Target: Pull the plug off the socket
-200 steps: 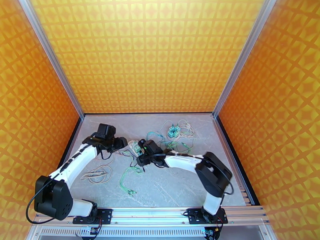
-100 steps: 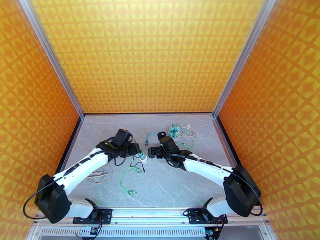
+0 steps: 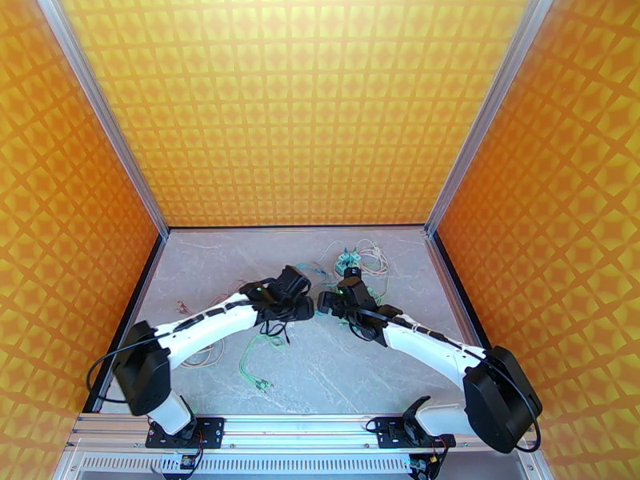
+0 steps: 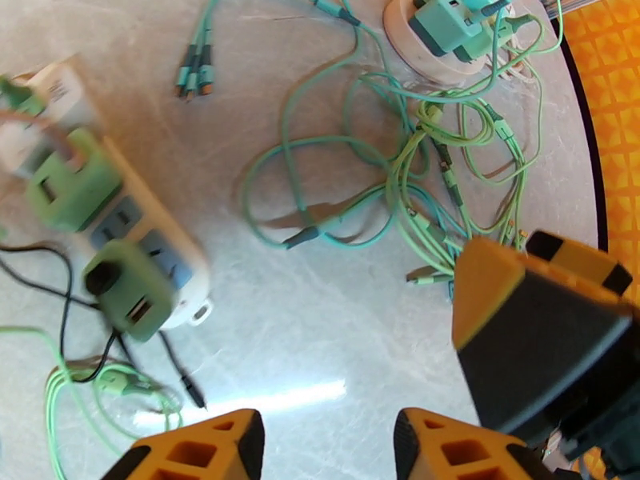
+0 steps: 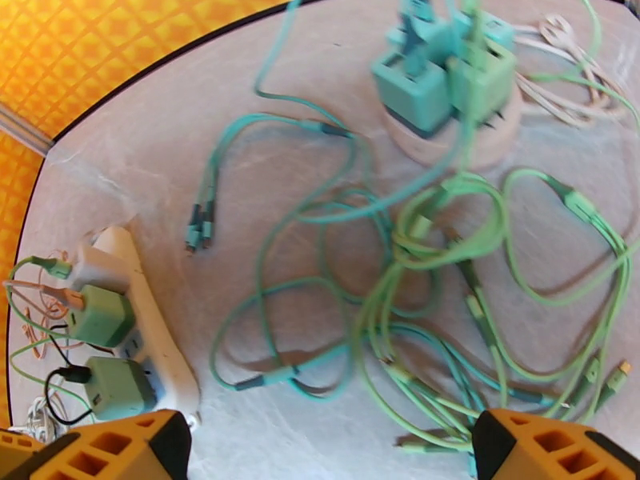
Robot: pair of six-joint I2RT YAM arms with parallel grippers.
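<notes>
A white power strip point(image 4: 178, 251) lies on the table with two green plugs point(image 4: 74, 190) point(image 4: 133, 291) in its sockets; the right wrist view shows the same strip point(image 5: 152, 322) and plugs point(image 5: 100, 315) at lower left. My left gripper point(image 4: 324, 442) hangs open over bare table to the right of the strip, with nothing between its fingers. My right gripper point(image 5: 328, 450) is wide open and empty. In the top view the two grippers point(image 3: 302, 307) point(image 3: 324, 302) face each other closely at mid-table. A round white socket point(image 5: 472, 146) with teal plugs point(image 5: 416, 90) stands farther back.
A tangle of green and teal cables point(image 5: 448, 314) spreads between the strip and the round socket. A pale cable coil point(image 3: 210, 355) and a green cable point(image 3: 254, 366) lie front left. Orange walls close in the table on three sides.
The left arm swung right from the strip's left side to mid-table, its jaws narrowing. The right gripper opened wide and drew back to the right.
</notes>
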